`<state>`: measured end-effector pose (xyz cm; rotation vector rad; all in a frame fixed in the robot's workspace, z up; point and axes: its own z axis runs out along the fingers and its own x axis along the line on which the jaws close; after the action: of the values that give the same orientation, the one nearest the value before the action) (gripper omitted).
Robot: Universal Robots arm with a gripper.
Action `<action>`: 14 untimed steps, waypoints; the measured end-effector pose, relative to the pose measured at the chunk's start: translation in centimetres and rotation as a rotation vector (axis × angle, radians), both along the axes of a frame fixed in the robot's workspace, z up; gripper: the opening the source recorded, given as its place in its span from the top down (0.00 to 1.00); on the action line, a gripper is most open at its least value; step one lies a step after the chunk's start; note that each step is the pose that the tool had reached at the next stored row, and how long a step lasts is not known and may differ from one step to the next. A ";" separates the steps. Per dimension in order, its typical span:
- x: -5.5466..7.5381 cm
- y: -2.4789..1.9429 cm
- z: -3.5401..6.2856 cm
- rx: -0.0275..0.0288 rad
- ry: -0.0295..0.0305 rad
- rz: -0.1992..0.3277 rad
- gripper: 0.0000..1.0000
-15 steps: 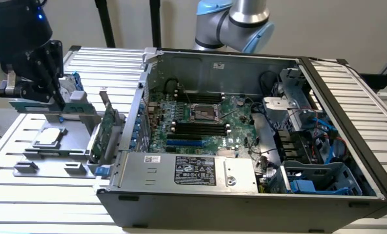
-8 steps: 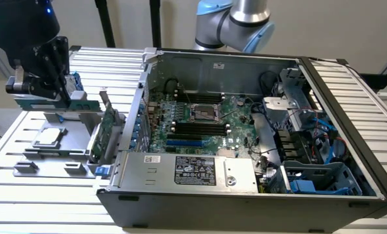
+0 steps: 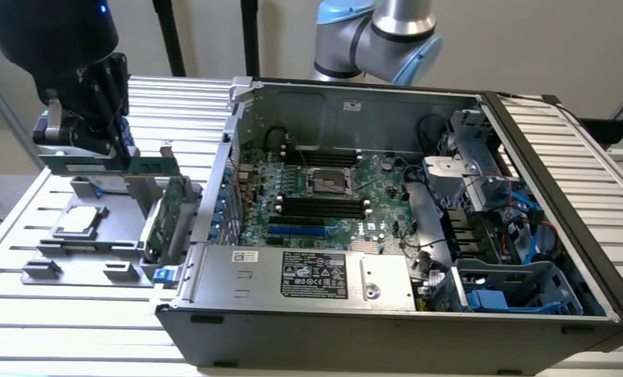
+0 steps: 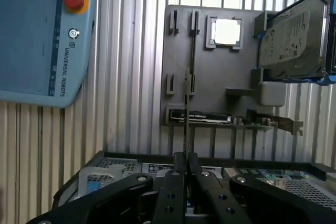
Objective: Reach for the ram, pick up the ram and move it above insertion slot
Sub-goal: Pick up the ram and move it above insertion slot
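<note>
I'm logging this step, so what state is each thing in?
Gripper: shut on the ram.
Ram: held on edge, above the holder.
Computer case: open, side panel off.
Expansion card: standing in the holder.
Processor: lying flat in the holder.

The robot's hand [image 3: 103, 149] hangs low at the exterior view's left, pointing down. Its dark fingers [image 4: 176, 182] are drawn close together, pinching the ram [image 3: 128, 165] by its thin edge. The black wrist [image 3: 60, 39] rises above it into the upper corner. The arm's silver-and-blue joints [image 3: 379, 35] bend at the back, well apart from the hand.
</note>
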<state>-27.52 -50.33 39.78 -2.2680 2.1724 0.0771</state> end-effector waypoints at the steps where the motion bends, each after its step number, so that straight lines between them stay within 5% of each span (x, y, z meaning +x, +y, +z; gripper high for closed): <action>1: 0.2 0.00 0.07 0.0000 0.0000 0.002 0.87; 14: 3.5 0.00 0.57 0.0000 -0.0004 0.012 0.87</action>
<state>-24.04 -50.33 40.35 -2.2808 2.1591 0.0766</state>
